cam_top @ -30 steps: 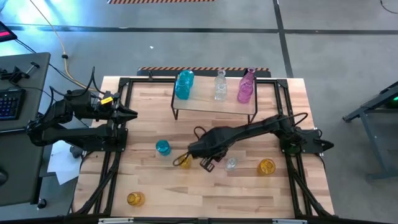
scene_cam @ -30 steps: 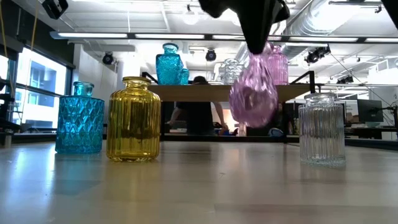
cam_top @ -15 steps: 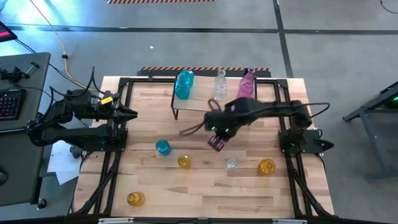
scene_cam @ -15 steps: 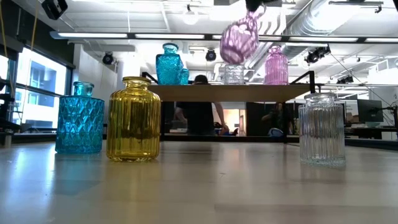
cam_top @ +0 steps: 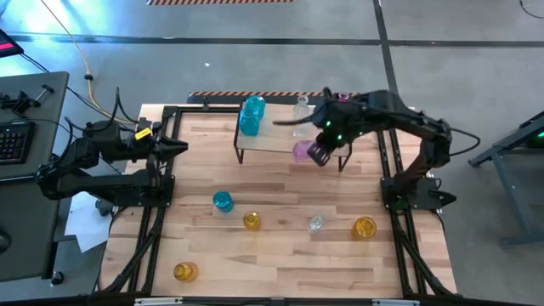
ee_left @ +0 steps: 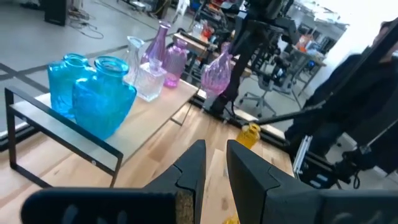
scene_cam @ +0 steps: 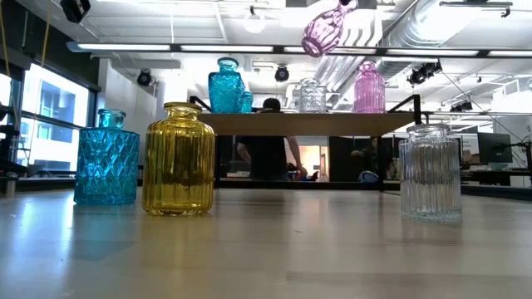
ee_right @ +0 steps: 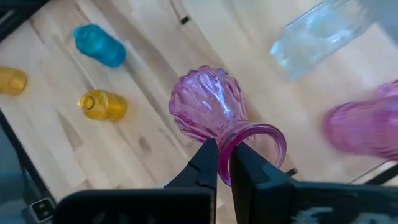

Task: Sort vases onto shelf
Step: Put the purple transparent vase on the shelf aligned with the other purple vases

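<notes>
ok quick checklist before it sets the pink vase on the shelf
1. Grip: right end effector pinches the pink vase at its rim: ok.
2. Vase upright: tilted, hanging sideways: not ok.
3. Height: vase carried above the shelf board in the low view: ok.
4. Free spot: bare board between the clear vase and the pink bottle: cannot tell if wide enough.
5. Left end effector parked at the table's left side, away from the shelf: ok.

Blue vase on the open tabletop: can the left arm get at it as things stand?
Probably yes. The blue vase stands beside a yellow one on the left half of the table, nothing over it. The left gripper waits at the table's left edge, holding nothing; the right gripper carries a pink vase over by the shelf.
</notes>
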